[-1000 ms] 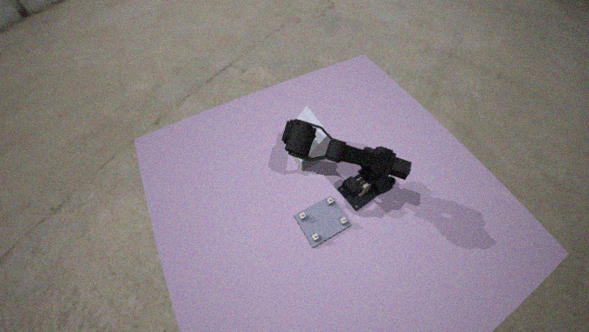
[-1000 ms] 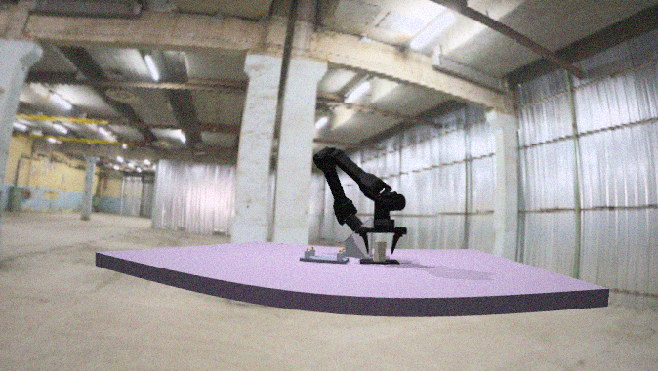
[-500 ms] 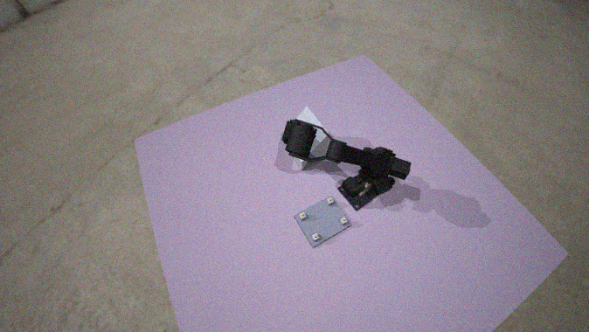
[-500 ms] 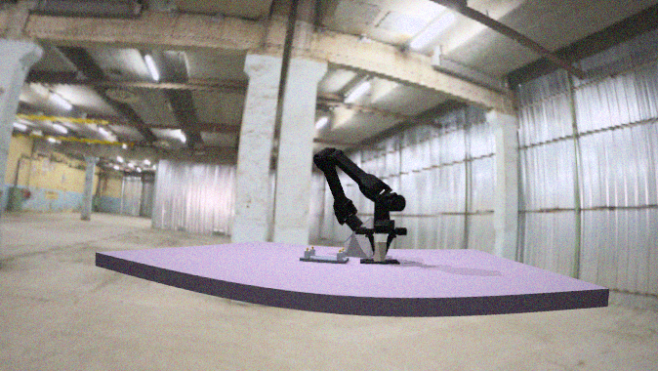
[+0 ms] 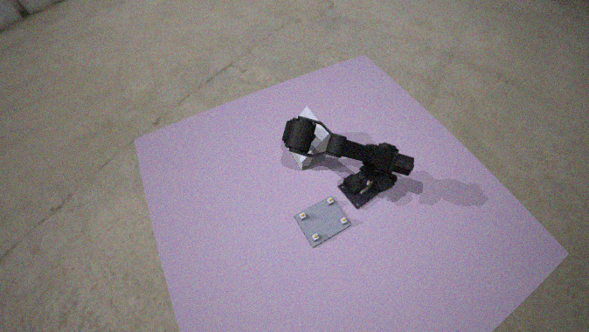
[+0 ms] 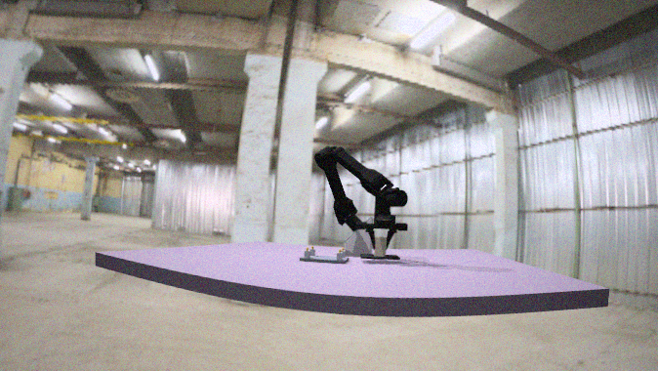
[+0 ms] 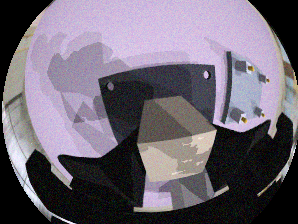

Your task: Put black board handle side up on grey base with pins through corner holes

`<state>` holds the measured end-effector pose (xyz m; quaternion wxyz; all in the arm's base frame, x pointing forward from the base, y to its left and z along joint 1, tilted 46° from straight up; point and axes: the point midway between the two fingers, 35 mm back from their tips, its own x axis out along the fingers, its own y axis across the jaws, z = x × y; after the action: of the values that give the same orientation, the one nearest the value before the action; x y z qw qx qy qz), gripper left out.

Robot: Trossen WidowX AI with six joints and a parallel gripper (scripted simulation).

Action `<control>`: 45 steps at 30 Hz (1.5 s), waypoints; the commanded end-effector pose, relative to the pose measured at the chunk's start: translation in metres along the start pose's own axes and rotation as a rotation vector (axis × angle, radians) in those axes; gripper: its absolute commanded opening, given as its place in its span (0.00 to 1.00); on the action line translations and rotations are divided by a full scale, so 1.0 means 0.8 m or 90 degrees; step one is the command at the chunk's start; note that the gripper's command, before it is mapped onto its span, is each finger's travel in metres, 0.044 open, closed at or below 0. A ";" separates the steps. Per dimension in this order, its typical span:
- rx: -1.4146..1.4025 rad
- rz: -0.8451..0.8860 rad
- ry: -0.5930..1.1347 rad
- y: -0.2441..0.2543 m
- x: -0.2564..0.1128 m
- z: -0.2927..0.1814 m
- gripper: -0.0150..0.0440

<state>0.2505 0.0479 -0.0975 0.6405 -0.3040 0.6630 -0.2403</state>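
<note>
The handle [image 5: 366, 188] [image 6: 380, 242] [image 7: 175, 160] of the black board [image 5: 357, 201] [image 6: 366, 256] [image 7: 200, 85] is being clamped between the fingers of the gripper [image 5: 368, 185] [image 6: 381, 250] [image 7: 168, 124]. The board is being held level, handle up, at or just above the purple table [image 5: 227, 175] [image 6: 244, 275] [image 7: 165, 40]; contact cannot be told. From above, the grey base [image 5: 323, 222] [image 6: 317, 260] [image 7: 252, 95] is being seen near the board, apart, between its seven and eight o'clock, its four gold pins being left uncovered.

The grey base [image 5: 322, 224] [image 6: 324, 260] [image 7: 246, 97] looks matt, its four pins [image 5: 330, 200] [image 6: 341, 250] [image 7: 250, 68] perhaps metallic, though grainy.
</note>
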 end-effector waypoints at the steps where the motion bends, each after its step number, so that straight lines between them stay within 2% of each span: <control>1: 0.005 0.008 -0.006 0.002 -0.016 0.004 0.25; 23: 0.006 0.008 -0.005 0.000 -0.085 0.000 0.25; 45: 0.015 0.017 -0.007 -0.054 -0.092 0.018 0.25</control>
<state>0.2653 0.0755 -0.0234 0.6477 -0.2893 0.6634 -0.2380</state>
